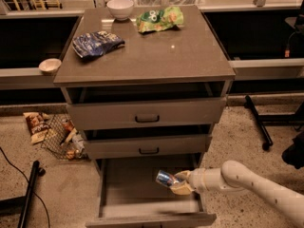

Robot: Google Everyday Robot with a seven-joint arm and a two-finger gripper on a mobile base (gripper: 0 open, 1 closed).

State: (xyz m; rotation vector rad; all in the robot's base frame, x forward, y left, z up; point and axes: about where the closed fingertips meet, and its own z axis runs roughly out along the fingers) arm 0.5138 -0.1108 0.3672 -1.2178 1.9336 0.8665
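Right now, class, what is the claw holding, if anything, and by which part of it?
The claw, over the open bottom drawer, grips a small shiny can by the end nearer the arm; the other end juts free.

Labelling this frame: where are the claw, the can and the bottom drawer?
claw (pixel 175 183): camera view, between fingertips, above the drawer.
can (pixel 164 177): camera view, its side.
bottom drawer (pixel 128 190): camera view, bare floor.
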